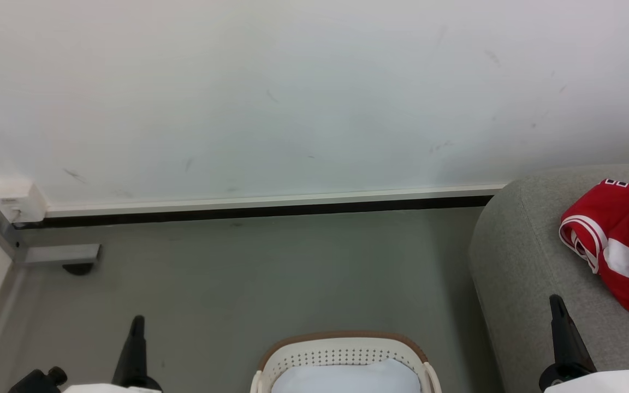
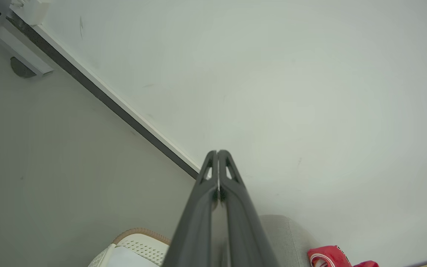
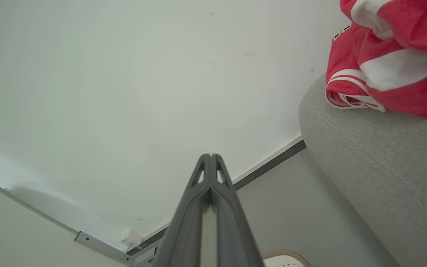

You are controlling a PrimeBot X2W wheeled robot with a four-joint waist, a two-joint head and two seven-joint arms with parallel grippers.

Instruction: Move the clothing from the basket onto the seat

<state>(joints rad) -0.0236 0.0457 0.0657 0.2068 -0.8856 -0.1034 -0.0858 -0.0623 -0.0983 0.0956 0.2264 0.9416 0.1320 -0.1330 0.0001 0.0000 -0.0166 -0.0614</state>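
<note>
The red clothing point(image 1: 623, 240) with white stripes lies bunched on the light-grey seat point(image 1: 516, 267) at the right; it appears too in the right wrist view point(image 3: 391, 63) and, as a small red patch, in the left wrist view point(image 2: 328, 257). At the bottom centre stands the cream basket point(image 1: 342, 349) with a tan rim, a pale white cloth point(image 1: 347, 379) inside it. My left gripper point(image 1: 137, 319) is shut and empty at the lower left, clear of the basket. My right gripper point(image 1: 556, 299) is shut and empty at the lower right, in front of the seat's edge.
A white wall point(image 1: 292, 98) with a dark baseboard point(image 1: 260, 212) runs across the back. A small white box point(image 1: 17, 201) and a metal bracket point(image 1: 60, 254) sit in the left corner. Grey floor point(image 1: 271, 273) lies between the wall, basket and seat.
</note>
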